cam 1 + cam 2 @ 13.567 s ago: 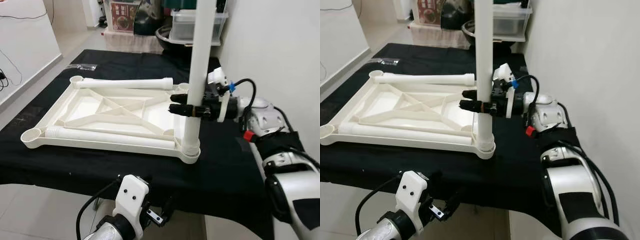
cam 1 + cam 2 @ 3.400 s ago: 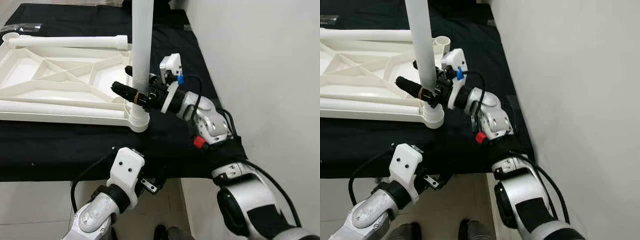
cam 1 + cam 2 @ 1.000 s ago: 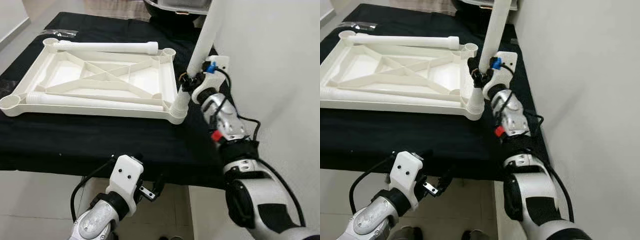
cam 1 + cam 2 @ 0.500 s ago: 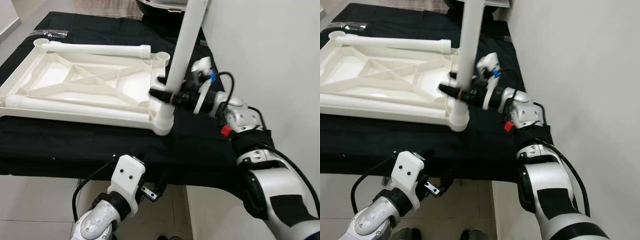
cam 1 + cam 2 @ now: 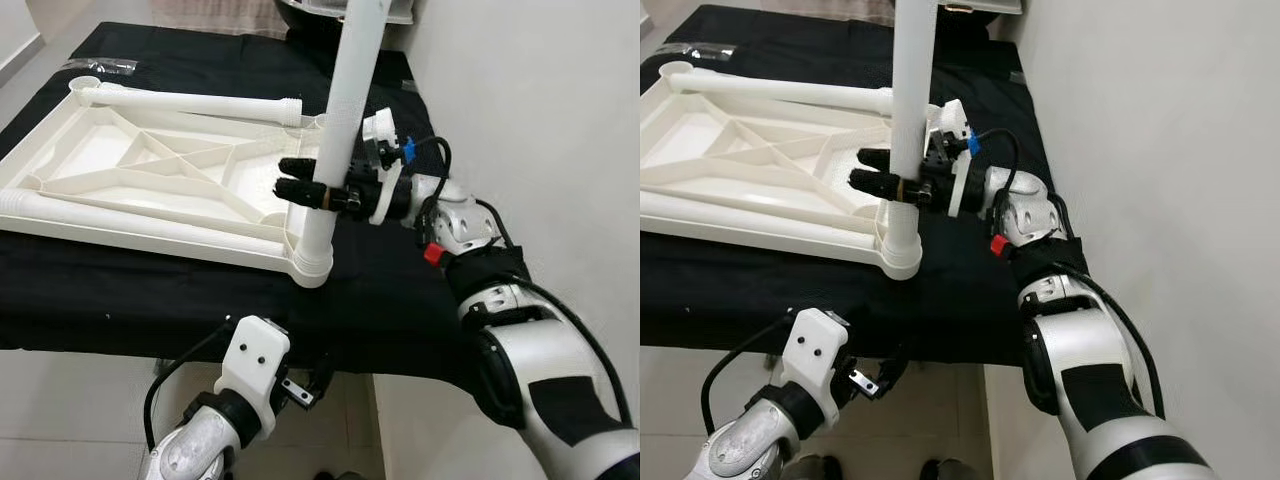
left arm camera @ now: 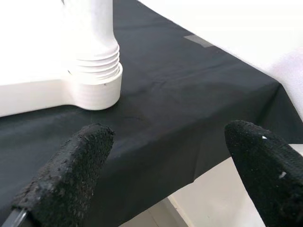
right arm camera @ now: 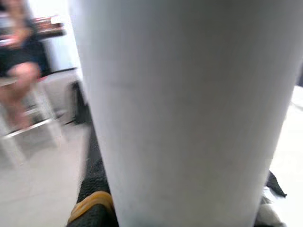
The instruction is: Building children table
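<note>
Black cloth (image 5: 180, 300) covers the work surface. On it lies the white plastic tabletop (image 5: 150, 180), underside up, its ribs exposed. Two loose white legs rest flat on the tabletop, one along the far edge (image 5: 190, 100), one along the near edge (image 5: 130, 215). A third white leg (image 5: 340, 120) stands in the near right corner socket (image 5: 312, 268), leaning slightly. The right gripper (image 5: 300, 188) is clamped on this standing leg low on its shaft, fingers on either side. The left gripper (image 6: 161, 170) is at the cloth's front edge, fingers spread apart and holding nothing.
</note>
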### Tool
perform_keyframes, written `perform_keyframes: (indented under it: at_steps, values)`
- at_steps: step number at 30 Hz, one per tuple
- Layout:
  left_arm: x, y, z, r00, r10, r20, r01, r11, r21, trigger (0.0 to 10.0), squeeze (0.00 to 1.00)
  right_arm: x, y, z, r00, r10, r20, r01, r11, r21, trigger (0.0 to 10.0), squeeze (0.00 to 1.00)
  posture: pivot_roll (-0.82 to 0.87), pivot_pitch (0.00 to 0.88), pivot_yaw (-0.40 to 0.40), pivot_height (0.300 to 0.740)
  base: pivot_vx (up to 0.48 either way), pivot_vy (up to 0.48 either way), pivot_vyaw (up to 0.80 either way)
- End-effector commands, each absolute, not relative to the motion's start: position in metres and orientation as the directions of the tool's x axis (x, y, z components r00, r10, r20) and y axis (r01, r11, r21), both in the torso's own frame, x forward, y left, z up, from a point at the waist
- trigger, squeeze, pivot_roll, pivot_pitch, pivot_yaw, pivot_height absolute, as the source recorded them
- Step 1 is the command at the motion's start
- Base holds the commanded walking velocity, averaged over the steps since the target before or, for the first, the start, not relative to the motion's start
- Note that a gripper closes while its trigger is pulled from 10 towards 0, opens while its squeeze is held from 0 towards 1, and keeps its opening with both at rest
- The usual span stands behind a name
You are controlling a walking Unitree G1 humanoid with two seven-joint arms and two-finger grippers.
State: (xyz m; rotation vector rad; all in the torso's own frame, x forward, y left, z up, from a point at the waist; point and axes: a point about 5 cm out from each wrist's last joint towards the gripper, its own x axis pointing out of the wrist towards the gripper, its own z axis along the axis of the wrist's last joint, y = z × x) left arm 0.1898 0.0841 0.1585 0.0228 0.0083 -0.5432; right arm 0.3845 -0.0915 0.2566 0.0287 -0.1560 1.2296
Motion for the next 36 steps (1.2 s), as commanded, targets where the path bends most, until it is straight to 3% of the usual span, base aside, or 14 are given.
perform_keyframes:
  at_steps: [1,2,7,11,15,21,22,23,24,28,29,30,31,36]
  values:
    - [0.189,0.081,0.153,0.852,-0.523,-0.031,0.524,0.852,0.009,10.0,0.00,0.393,-0.103,0.248,0.526,0.835,0.163,-0.845,0.535,-0.012,0.0,0.00,0.14,0.100,-0.137,0.740,0.000,0.000,0.00]
    - [0.189,0.081,0.153,0.852,-0.523,-0.031,0.524,0.852,0.009,10.0,0.00,0.393,-0.103,0.248,0.526,0.835,0.163,-0.845,0.535,-0.012,0.0,0.00,0.14,0.100,-0.137,0.740,0.000,0.000,0.00]
    - [0.191,0.082,0.151,0.848,-0.529,-0.033,0.529,0.848,0.012,10.0,0.00,0.411,-0.146,0.226,0.976,0.214,0.028,-0.213,0.977,-0.025,0.0,0.00,0.12,0.097,-0.123,0.740,0.000,0.000,0.00]
    - [0.192,0.083,0.151,0.848,-0.529,-0.033,0.529,0.848,0.013,10.0,0.00,0.410,-0.155,0.222,0.997,0.075,0.010,-0.074,0.996,-0.057,0.0,0.00,0.12,0.098,-0.121,0.740,0.000,0.000,0.00]
    - [0.193,0.083,0.152,0.848,-0.529,-0.031,0.530,0.848,0.020,10.0,0.00,0.398,-0.159,0.210,0.953,-0.301,-0.037,0.303,0.948,0.099,0.0,0.00,0.12,0.110,-0.121,0.740,0.000,0.000,0.00]
    - [0.192,0.084,0.152,0.850,-0.526,-0.031,0.527,0.850,0.021,10.0,0.00,0.394,-0.143,0.210,0.936,-0.351,-0.039,0.352,0.921,0.166,0.0,0.00,0.13,0.117,-0.122,0.740,0.000,0.000,0.00]
    - [0.192,0.084,0.152,0.851,-0.524,-0.032,0.524,0.851,0.019,10.0,0.00,0.394,-0.133,0.212,0.939,-0.344,-0.024,0.342,0.920,0.191,10.0,0.00,0.13,0.119,-0.118,0.740,0.000,0.000,0.00]
    - [0.192,0.084,0.152,0.851,-0.524,-0.032,0.524,0.851,0.019,10.0,0.00,0.394,-0.133,0.212,0.939,-0.344,-0.024,0.342,0.920,0.191,10.0,0.00,0.13,0.119,-0.118,0.740,0.000,0.000,0.00]
    - [0.192,0.085,0.152,0.852,-0.523,-0.033,0.523,0.852,0.017,10.0,0.00,0.394,-0.126,0.219,0.948,-0.316,0.037,0.302,0.930,0.207,10.0,1.00,0.13,0.121,-0.121,0.740,0.000,0.000,0.00]
    - [0.193,0.085,0.151,0.852,-0.522,-0.034,0.523,0.852,0.016,10.0,0.00,0.395,-0.122,0.225,0.957,-0.276,0.090,0.252,0.943,0.216,10.0,1.00,0.13,0.122,-0.120,0.740,0.000,0.000,0.00]
    - [0.193,0.084,0.151,0.852,-0.522,-0.034,0.523,0.852,0.016,10.0,0.00,0.396,-0.123,0.230,0.964,-0.229,0.133,0.194,0.953,0.233,10.0,0.77,0.13,0.123,-0.121,0.740,0.000,0.000,0.00]
    - [0.193,0.084,0.151,0.852,-0.522,-0.034,0.523,0.852,0.016,10.0,0.00,0.396,-0.123,0.230,0.964,-0.229,0.133,0.194,0.953,0.233,10.0,0.77,0.13,0.123,-0.121,0.740,0.000,0.000,0.00]
    - [0.194,0.084,0.151,0.852,-0.523,-0.033,0.524,0.852,0.015,10.0,0.00,0.398,-0.133,0.237,0.965,-0.189,0.182,0.147,0.964,0.221,10.0,0.00,0.12,0.125,-0.117,0.740,0.000,0.000,0.00]
    - [0.197,0.083,0.152,0.849,-0.527,-0.029,0.527,0.849,0.014,10.0,0.00,0.404,-0.160,0.242,0.958,0.185,0.220,-0.228,0.955,0.190,10.0,0.00,0.11,0.136,-0.116,0.740,0.000,0.000,0.00]
